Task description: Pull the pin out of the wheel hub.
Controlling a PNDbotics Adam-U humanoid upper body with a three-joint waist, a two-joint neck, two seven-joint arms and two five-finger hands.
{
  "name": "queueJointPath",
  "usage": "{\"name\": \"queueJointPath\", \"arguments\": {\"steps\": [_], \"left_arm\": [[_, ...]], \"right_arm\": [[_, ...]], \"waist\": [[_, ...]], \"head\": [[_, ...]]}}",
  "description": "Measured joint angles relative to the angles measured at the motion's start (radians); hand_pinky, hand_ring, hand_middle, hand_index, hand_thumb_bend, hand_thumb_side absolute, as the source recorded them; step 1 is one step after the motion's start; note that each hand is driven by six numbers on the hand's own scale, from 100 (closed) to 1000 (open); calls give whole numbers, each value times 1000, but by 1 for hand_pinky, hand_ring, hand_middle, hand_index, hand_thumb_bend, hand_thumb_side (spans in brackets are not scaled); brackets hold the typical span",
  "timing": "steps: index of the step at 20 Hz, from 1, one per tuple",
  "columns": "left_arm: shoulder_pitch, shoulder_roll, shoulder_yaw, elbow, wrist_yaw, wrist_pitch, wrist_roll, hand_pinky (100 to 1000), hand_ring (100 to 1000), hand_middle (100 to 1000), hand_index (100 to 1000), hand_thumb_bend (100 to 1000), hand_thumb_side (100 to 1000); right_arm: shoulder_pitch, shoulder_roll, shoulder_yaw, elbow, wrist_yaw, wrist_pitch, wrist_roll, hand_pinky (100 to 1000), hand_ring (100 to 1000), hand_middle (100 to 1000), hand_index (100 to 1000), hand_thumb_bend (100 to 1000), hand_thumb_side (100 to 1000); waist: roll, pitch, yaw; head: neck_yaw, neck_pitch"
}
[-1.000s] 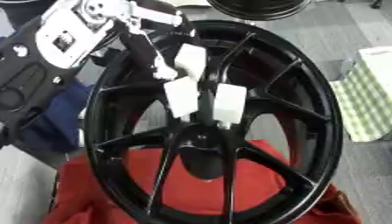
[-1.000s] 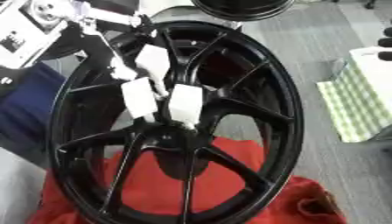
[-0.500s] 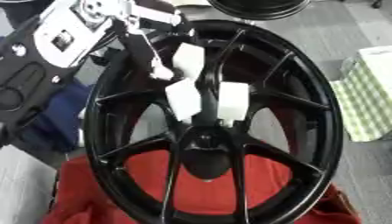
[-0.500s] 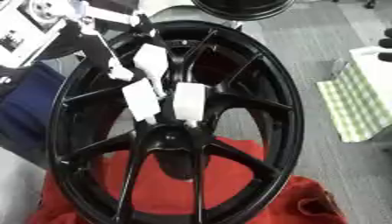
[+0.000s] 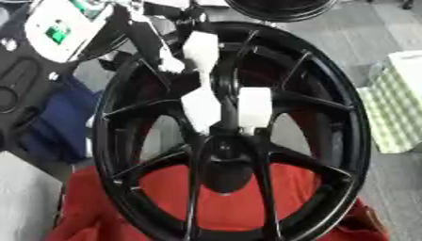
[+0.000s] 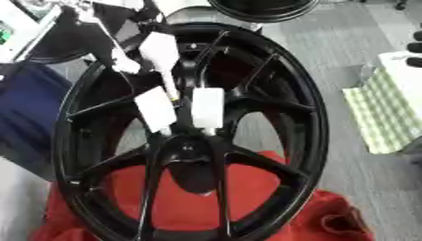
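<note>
Over the black wheel hub (image 5: 231,136) on red cloth (image 5: 223,202), the left hand (image 5: 218,101) reaches; fingers (image 5: 254,107) straight, holding a white block.

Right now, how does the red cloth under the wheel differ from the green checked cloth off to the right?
The red cloth is plain and lies rumpled beneath the black wheel, showing through its spokes. The green checked cloth is patterned in pale green and white, and lies flat, apart from the wheel, on the grey floor. The wheel hides much of the red cloth; nothing rests on the part of the checked cloth that shows. Both are fabric.
</note>
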Motion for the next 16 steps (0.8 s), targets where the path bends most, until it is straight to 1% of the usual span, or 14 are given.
{"name": "queueJointPath", "arguments": {"steps": [2,3,4,8,12,16], "left_arm": [[-4,13,15,-9,9,10,0,723,599,405,446,180,100],[-6,20,24,-13,16,14,0,723,599,405,447,124,100],[-8,27,35,-18,22,19,0,724,600,405,448,169,100],[-7,81,98,-35,47,33,0,730,604,408,451,150,100],[41,187,191,-41,61,44,14,736,607,410,456,127,100],[145,321,292,-55,96,49,65,734,605,406,458,109,100]], "right_arm": [[1,0,0,0,0,0,0,682,701,638,713,100,740],[1,0,0,0,0,0,0,682,700,638,712,100,740],[4,0,0,0,0,-1,-1,682,700,638,712,100,739],[12,0,-6,0,0,-2,-3,682,700,637,712,100,734],[28,-1,-16,0,1,-6,-7,682,700,637,712,100,726],[45,-12,-30,0,9,-9,-15,682,701,638,713,100,717]], "waist": [[0,-1,5],[-1,-1,6],[-1,-2,9],[-6,-6,23],[-8,-10,44],[-16,-12,66]], "head": [[-3,0],[-5,0],[-5,0],[-15,1],[-34,4],[-55,15]]}}
